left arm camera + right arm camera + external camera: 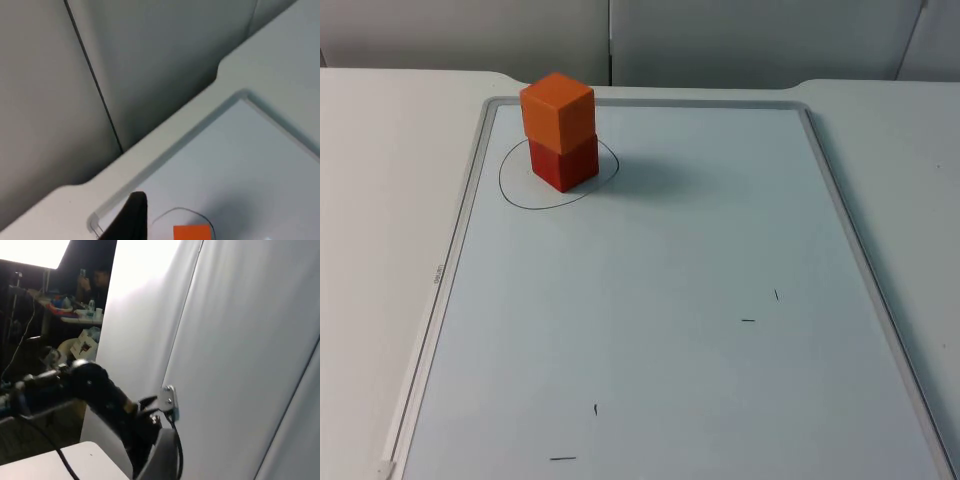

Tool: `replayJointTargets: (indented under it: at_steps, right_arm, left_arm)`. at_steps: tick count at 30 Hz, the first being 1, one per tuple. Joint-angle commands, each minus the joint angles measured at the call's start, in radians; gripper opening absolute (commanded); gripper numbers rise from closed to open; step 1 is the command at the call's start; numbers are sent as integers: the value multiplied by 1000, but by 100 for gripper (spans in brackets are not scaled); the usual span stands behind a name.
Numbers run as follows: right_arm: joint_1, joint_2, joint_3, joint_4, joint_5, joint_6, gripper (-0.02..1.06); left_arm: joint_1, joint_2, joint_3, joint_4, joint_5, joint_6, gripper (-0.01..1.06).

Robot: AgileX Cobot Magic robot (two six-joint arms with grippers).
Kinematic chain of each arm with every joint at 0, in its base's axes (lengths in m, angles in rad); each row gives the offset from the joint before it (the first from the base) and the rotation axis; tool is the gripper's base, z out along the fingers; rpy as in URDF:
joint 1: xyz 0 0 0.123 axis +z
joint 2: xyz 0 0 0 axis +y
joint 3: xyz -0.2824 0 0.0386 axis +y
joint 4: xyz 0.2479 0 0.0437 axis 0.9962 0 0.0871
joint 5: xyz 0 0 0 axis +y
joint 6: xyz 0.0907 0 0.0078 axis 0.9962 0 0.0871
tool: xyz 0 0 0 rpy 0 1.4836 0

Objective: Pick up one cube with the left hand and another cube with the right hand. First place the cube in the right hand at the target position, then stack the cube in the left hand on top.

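Observation:
An orange cube (558, 110) sits stacked on a red cube (565, 165), turned slightly against it. Both stand upright inside a hand-drawn black ring (510, 190) at the far left of the whiteboard (670, 330). The left wrist view catches the orange cube's top face (192, 233) and part of the ring (170, 214). My left gripper (131, 220) hangs raised and drawn back from the stack, apart from it, high above the table. The right wrist view faces the grey partition wall (235, 365), away from the table.
The whiteboard has a raised grey frame (470, 200) and a few short pen marks (748, 320). The partition wall (620, 40) closes the table's far side. A black arm link (100, 390) crosses the right wrist view, with a dim room behind it.

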Motion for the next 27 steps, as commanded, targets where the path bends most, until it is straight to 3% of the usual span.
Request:
replayJointTargets:
  at_steps: [1,7,9,11,15,16,17,20,21,24,25,27]
  right_arm:
    - [1,0,12,-19,-4,-7,77]
    - [1,-14,231,-26,-4,-25,77]
    - [1,-23,419,1,-44,-47,77]
    - [1,-25,446,1,-66,-47,77]
    - [1,-74,782,48,-318,-66,77]
    - [1,-74,782,48,-318,-66,77]
    - [1,-91,866,70,-371,-86,77]
    - [1,-144,1041,116,-481,-124,77]
    - [1,-144,1041,116,-481,-124,77]
    - [1,-201,1204,166,-548,-148,77]
    - [1,-201,1204,166,-548,-148,77]
    - [1,-256,1338,195,-612,-152,77]
  left_arm:
    - [-7,-83,-7,-13,9,-8,105]
    - [-7,-269,22,-17,9,-27,105]
    - [-7,-380,122,-17,9,-11,105]
    - [-7,-418,169,-17,9,9,105]
    - [-7,-600,434,-17,9,13,105]
    - [-7,-600,434,-17,9,13,105]
    - [-7,-655,522,-17,4,15,105]
    - [-7,-822,779,-10,-131,20,105]
    - [-7,-822,779,-10,-131,20,105]
    - [-7,-1024,1058,-9,-272,23,105]
    - [-7,-1024,1058,-9,-272,23,105]
    - [-7,-1137,1192,-9,-307,21,105]
